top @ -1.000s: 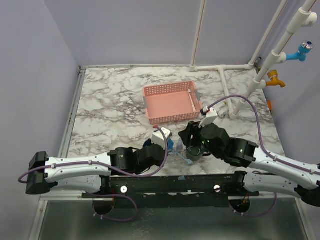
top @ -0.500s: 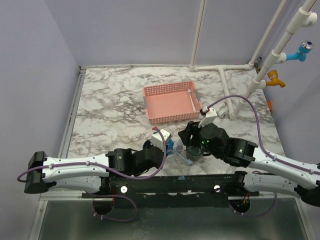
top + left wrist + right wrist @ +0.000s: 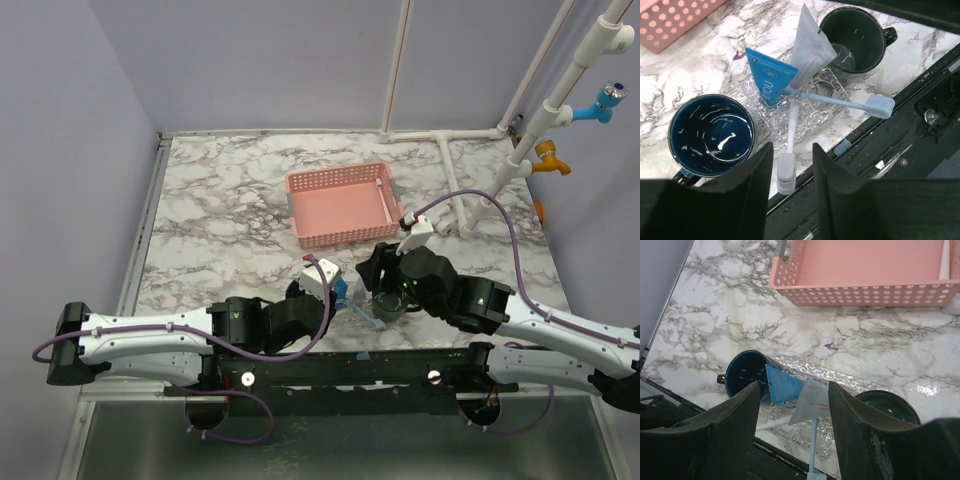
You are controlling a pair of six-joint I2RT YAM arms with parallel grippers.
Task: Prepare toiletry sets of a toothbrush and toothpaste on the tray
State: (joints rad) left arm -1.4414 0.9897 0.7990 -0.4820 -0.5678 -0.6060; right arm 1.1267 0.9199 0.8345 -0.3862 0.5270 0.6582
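Note:
A clear tray (image 3: 816,121) lies at the table's near edge between a navy mug (image 3: 710,135) and a dark green mug (image 3: 855,40). On the tray a blue tube (image 3: 770,75) and a white tube (image 3: 810,45) lean together. The light-blue toothbrush (image 3: 840,101) lies across the tray, crossed by a white toothbrush (image 3: 791,125). My left gripper (image 3: 792,150) is open, its fingers well above the white toothbrush's head without touching it. My right gripper (image 3: 793,386) hangs open and empty above the tubes, with the green mug (image 3: 887,405) at its right.
A pink lattice basket (image 3: 343,205) stands behind the tray with another white toothbrush (image 3: 385,198) in its right end. The black mounting rail (image 3: 880,150) runs just in front of the tray. White pipes (image 3: 470,180) stand at the back right.
The left arm has barely moved, but its gripper has opened a little. The right arm and the things on the tray have not moved.

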